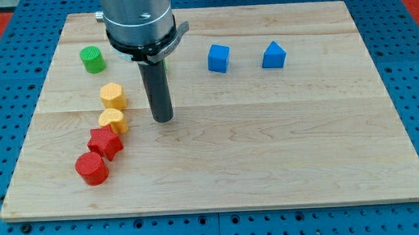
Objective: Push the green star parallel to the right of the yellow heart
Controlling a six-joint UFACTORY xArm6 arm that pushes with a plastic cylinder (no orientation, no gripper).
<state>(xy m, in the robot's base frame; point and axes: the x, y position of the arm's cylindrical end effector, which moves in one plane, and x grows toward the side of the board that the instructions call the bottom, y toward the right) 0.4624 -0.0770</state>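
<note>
My tip (163,119) rests on the wooden board (267,143), left of the middle. Two yellow blocks lie to its left: one (113,95) higher up, and one (113,121) level with the tip, a short gap away. The lower of them is the heart. A sliver of green (164,63) shows just behind the rod, under the arm's body. Most of that block is hidden, so its shape cannot be made out.
A green cylinder (91,59) stands at the top left. A red star (104,142) and a red cylinder (92,168) lie below the yellow blocks. A blue cube (218,58) and a blue wedge-like block (273,55) sit at the top right.
</note>
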